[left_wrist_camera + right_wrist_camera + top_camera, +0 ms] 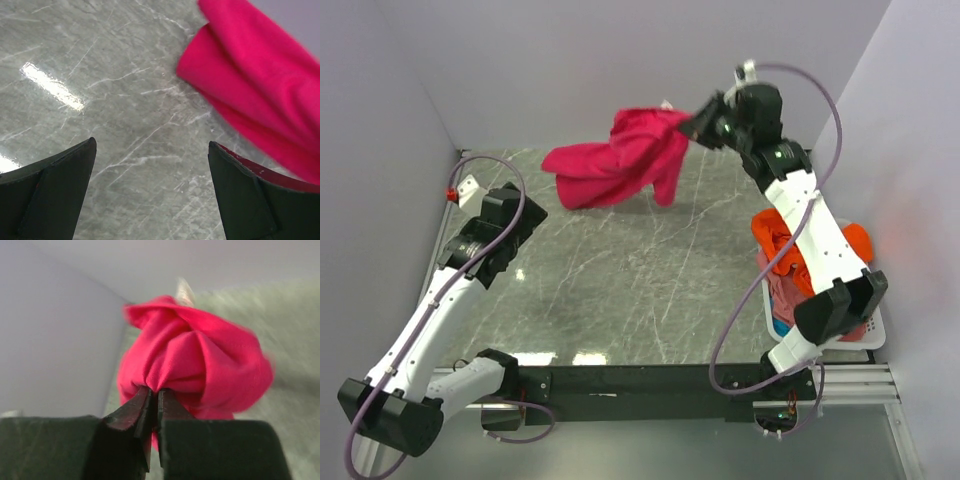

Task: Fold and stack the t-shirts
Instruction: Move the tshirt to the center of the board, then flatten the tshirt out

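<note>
My right gripper [698,122] is shut on a bunched edge of the crimson-magenta t-shirt [615,158] and holds it up at the back of the table, the cloth hanging down to the left. In the right wrist view the shirt [200,360] balloons just beyond the closed fingertips [172,405]. My left gripper [520,222] is open and empty at the left, high over the marble top; its wrist view shows the shirt's hem [260,95] at the upper right. The bright orange t-shirt [782,245] lies in the basket, over pink-red and teal-blue cloth [782,300].
The white plastic basket [875,330] stands at the right edge, partly hidden by my right arm. Grey walls close the back and both sides. A small white bracket with a red knob [460,190] is mounted on my left gripper.
</note>
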